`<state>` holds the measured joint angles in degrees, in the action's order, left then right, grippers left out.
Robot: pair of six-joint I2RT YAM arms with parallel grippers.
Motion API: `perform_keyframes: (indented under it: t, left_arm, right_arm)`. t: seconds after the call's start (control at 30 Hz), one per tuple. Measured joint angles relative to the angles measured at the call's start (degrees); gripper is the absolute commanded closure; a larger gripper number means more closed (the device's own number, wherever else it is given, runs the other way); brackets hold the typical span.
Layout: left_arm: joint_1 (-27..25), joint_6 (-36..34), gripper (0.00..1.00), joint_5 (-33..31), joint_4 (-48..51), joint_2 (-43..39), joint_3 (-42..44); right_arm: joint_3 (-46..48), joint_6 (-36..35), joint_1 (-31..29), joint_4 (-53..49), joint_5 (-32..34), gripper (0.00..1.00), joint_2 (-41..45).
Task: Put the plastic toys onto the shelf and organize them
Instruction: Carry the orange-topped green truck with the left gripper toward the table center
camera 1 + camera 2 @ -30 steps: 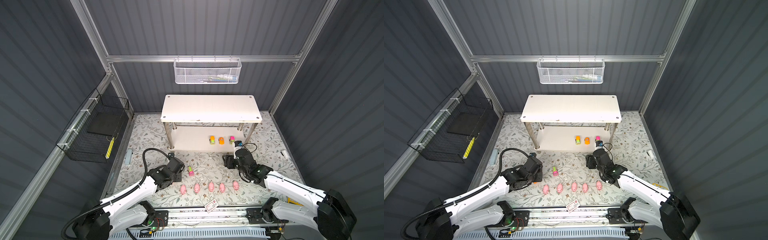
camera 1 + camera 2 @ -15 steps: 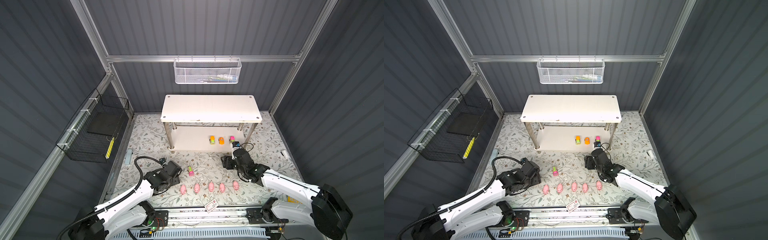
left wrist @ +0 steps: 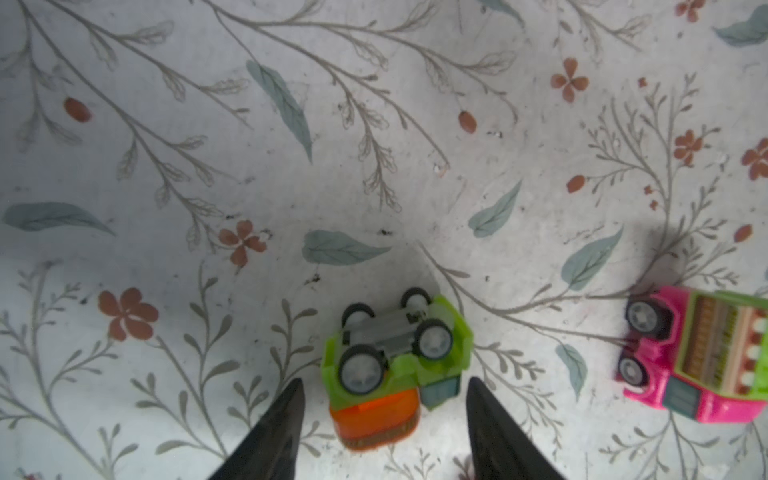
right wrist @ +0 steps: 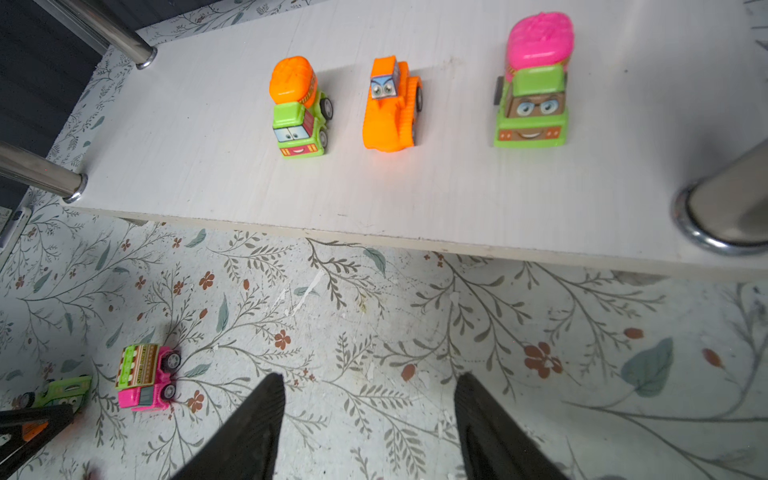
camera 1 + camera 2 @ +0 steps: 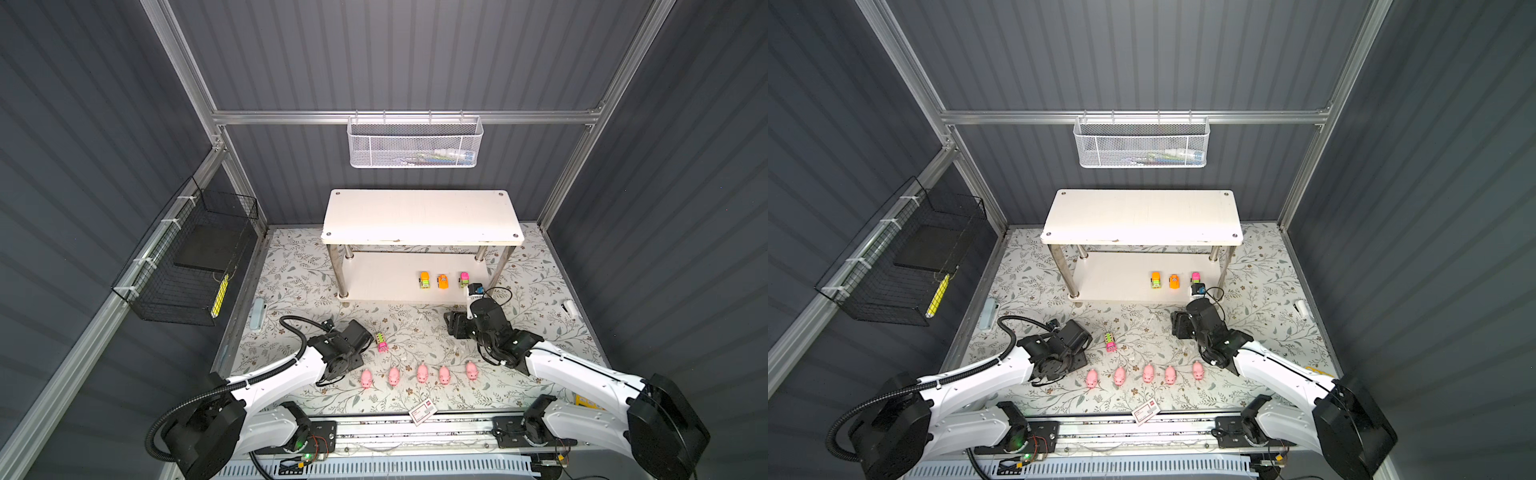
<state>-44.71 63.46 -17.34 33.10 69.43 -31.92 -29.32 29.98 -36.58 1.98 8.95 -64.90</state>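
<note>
Lime car is lying wheels-up on the mat; jaws of my left gripper, now closing, are flanking it, not pinching, so it is needing a regrasp. Right gripper is hovering spread, empty, facing the shelf.
</note>
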Motion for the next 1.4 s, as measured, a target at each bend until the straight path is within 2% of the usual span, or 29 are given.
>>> perform_keyframes:
  t: [0.1, 0.37, 0.5, 0.67, 0.8, 0.97, 1.23, 1.4]
  left_arm:
    - [0.00, 0.24, 0.47, -0.42, -0.42, 1.77, -0.46]
    - [0.00, 0.76, 0.63, -1.27, -0.81, 2.64, -0.81]
    - [0.00, -0.96, 0.65, -1.16, 0.57, 3.17, -2.78]
    - [0.02, -7.08, 0.65, 1.18, 4.42, 3.41, -9.25]
    - [0.96, -12.35, 0.64, 6.88, 6.40, 4.76, -14.67]
    - [3.17, -16.41, 0.64, 16.87, 6.32, 6.45, -15.54]
    - [9.20, -18.08, 0.63, 32.28, 1.07, 6.91, -11.72]
    - [11.85, -17.57, 0.63, 39.01, -3.48, 6.91, -9.16]
  right_arm:
    - [0.35, 0.00, 0.39, 0.11, -0.02, 0.33, 0.00]
    - [1.05, 0.00, 1.31, 0.20, -0.68, 0.33, 0.00]
    - [1.05, -0.02, 1.64, 0.28, -1.20, 0.33, 0.15]
    - [1.22, -0.20, 2.21, 0.37, -1.55, 0.33, 1.95]
    - [1.22, -0.28, 2.75, 0.35, -2.27, 0.33, 1.88]
    - [1.22, -0.48, 3.06, 0.22, -3.37, 0.32, 1.57]
    - [1.22, -0.46, 3.28, 0.11, -4.72, 0.32, 1.57]
    - [1.22, -0.46, 3.39, 0.07, -4.96, 0.32, 1.57]
